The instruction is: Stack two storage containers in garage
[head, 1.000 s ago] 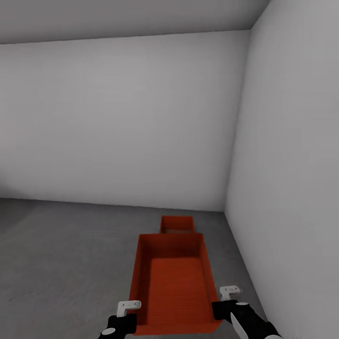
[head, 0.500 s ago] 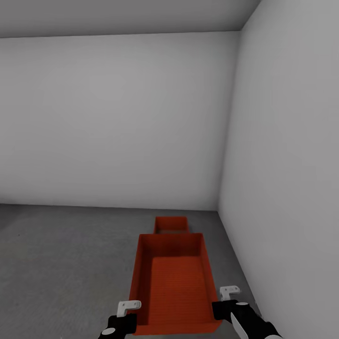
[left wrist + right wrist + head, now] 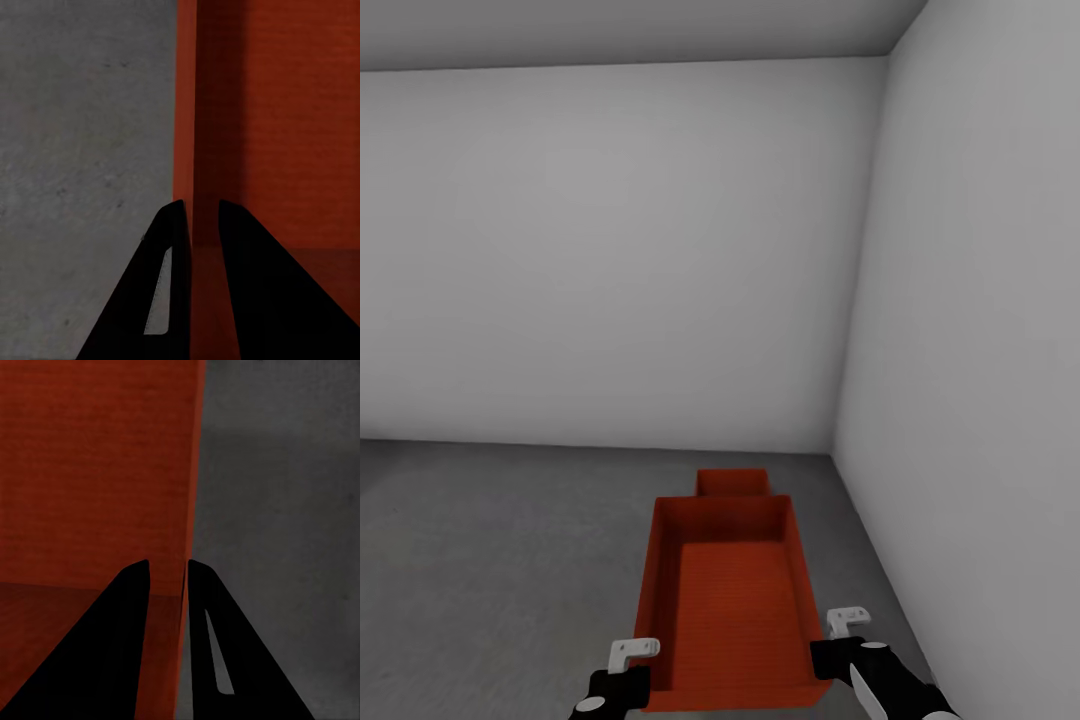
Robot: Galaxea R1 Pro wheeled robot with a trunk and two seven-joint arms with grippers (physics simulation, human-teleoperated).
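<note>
A bin (image 3: 728, 610) is carried at 6 o'clock, its side walls pinched by the left gripper (image 3: 193, 225) and right gripper (image 3: 166, 577). The second bin (image 3: 733, 483) lies on the floor (image 3: 490, 560) at 12 o'clock, near the corner. Stacking is judged next: advance, centre, lower

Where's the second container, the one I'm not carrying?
In the head view, the other container sits on the concrete floor just beyond the carried container, near the corner by the right wall.
</note>
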